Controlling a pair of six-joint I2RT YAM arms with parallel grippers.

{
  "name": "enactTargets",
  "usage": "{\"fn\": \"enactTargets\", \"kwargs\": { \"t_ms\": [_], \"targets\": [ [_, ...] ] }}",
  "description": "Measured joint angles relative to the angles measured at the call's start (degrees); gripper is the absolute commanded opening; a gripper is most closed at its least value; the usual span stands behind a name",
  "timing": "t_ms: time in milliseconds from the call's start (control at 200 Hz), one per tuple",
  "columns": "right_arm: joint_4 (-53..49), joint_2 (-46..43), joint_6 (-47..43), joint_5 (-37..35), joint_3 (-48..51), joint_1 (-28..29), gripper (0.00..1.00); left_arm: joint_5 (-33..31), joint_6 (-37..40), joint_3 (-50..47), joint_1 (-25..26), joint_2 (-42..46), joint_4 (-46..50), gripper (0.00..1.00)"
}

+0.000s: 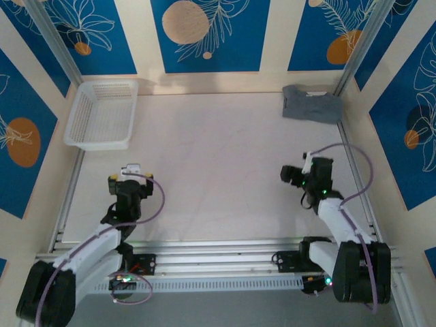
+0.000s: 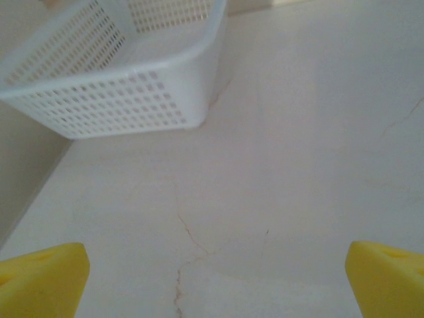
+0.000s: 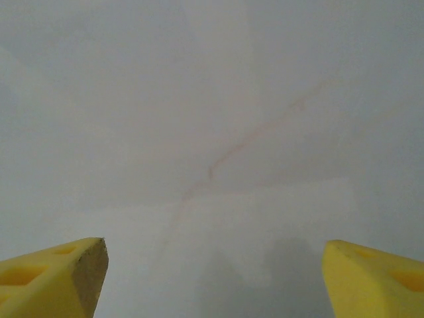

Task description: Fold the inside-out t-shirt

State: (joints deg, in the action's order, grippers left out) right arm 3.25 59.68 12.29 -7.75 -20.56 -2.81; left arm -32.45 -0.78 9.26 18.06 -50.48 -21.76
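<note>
The slate-grey t-shirt (image 1: pixel 312 103) lies as a small folded bundle in the far right corner of the white table (image 1: pixel 211 157). My right gripper (image 1: pixel 294 176) hovers low over bare table at the right, well short of the shirt. In the right wrist view its yellow fingertips (image 3: pixel 56 278) stand wide apart, so the right gripper (image 3: pixel 215 281) is open with nothing between them. My left gripper (image 1: pixel 131 169) sits near the front left. It (image 2: pixel 215 285) is open too, its yellow fingertips (image 2: pixel 46 275) at the frame's bottom corners over bare table.
A white mesh basket (image 1: pixel 102 114) stands at the far left (image 2: pixel 126 99), just ahead of the left gripper. Metal rails (image 1: pixel 204 248) run along the table's front edge and both sides. Blue-and-cream panelled walls close in the back and sides.
</note>
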Motion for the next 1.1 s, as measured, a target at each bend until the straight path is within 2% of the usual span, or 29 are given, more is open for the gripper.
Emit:
{"fn": "enactTargets", "kwargs": {
  "t_ms": [75,185,315,355,390,430,595,815,1100],
  "targets": [
    [6.75,5.46,-0.63,-1.25,3.15,0.76,0.85,2.89,0.57,0.02,-2.58,-6.23,-5.7,0.99],
    [16.83,13.97,-2.32,-3.26,1.27,2.43,0.87,7.02,1.25,1.55,-6.05,-16.41,-13.38,0.99],
    [36.5,24.96,-4.09,-4.24,-0.15,4.92,0.89,12.9,1.62,5.73,-9.7,-27.3,-21.27,0.99],
    [37.75,27.32,-4.26,-4.15,-0.7,5.07,0.9,15.08,1.66,7.23,-10.82,-31.3,-24.44,0.99],
    [38.91,28.15,-4.04,-3.61,-0.46,4.72,1.0,16.59,1.62,8.33,-11.69,-34.67,-27.19,0.99],
    [41.2,28.5,-3.78,-3.23,0.0,3.98,0.99,17.7,1.53,9.44,-12.41,-36.87,-27.04,0.99],
    [44.44,28.24,-4.24,-3.43,-0.07,3.41,0.99,18.99,1.36,11.13,-12.81,-37.75,-27.1,0.99],
    [44.22,28.28,-5.33,0.48,-1.14,3.34,0.99,22.01,1.46,12.22,-12.81,-37.75,-26.69,0.99],
    [43.65,28.28,-5.4,2.19,-1.68,3.06,0.99,23.47,1.86,12.24,-12.81,-37.75,-26.64,0.99]
  ]
}}
